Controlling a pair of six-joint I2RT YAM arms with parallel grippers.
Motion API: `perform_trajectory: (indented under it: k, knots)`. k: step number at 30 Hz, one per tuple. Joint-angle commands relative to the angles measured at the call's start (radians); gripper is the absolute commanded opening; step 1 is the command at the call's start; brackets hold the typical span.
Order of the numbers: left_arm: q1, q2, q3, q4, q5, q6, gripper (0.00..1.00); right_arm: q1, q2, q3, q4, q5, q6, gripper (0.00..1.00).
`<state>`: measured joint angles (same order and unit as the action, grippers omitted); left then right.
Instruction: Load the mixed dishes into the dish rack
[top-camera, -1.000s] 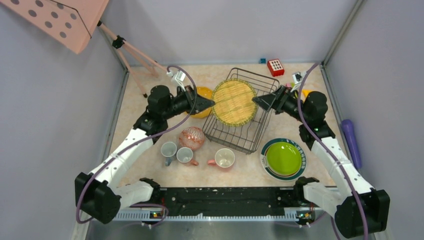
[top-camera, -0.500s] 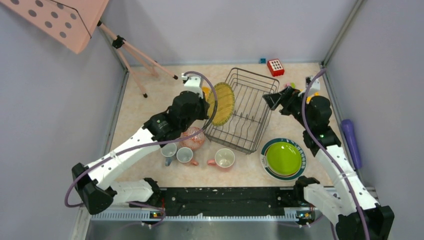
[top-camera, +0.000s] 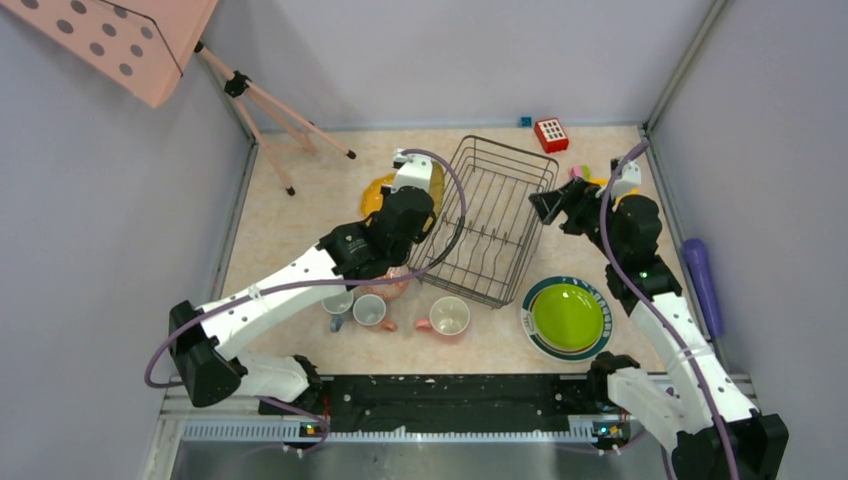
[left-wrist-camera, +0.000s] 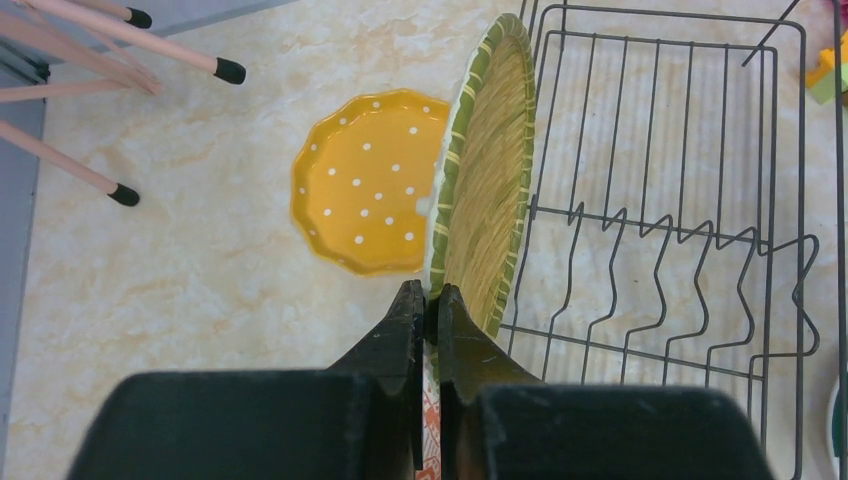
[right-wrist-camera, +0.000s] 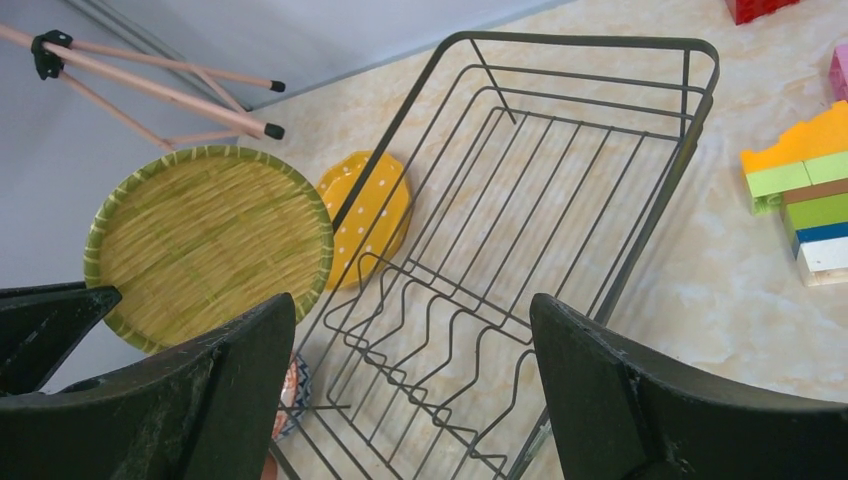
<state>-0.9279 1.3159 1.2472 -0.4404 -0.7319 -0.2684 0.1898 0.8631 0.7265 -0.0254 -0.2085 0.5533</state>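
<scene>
Left gripper (left-wrist-camera: 428, 305) grips the yellow ribbed plate (left-wrist-camera: 485, 180) at the dish rack (left-wrist-camera: 680, 200)
On the pale marbled table top (top-camera: 290, 230), nearest to the arm bases, stand a grey mug (top-camera: 337, 298) and a pink mug (top-camera: 449, 316); at the right the lime-green plate (top-camera: 567, 316) lies on the white plate with dark green rim (top-camera: 530, 305). Farther, the left fingers are pressed together on the yellow plate's rim, the plate upright at the rack's left wall; inside or outside, I cannot tell. The right gripper (right-wrist-camera: 410, 310) is spread wide with nothing in it, over the rack's right side. Behind are an orange dotted dish (left-wrist-camera: 365, 195), a red block (top-camera: 551, 133), pink tripod legs (top-camera: 270, 110) and plain grey walls (top-camera: 450, 60)
</scene>
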Motion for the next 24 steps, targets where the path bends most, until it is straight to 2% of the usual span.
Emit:
perform_trajectory:
  k: [1, 10, 24]
  knots:
    - [-0.005, -0.011, 0.002, 0.125, -0.023, 0.041, 0.00, 0.009, -0.034, -0.002, -0.004, 0.016, -0.027, 0.85]
    - [-0.005, 0.001, -0.077, 0.204, 0.034, 0.056, 0.00, 0.009, -0.054, -0.015, -0.026, 0.029, -0.035, 0.85]
    - [-0.005, 0.091, -0.090, 0.192, 0.045, -0.010, 0.00, 0.008, -0.068, -0.034, -0.077, 0.092, -0.043, 0.86]
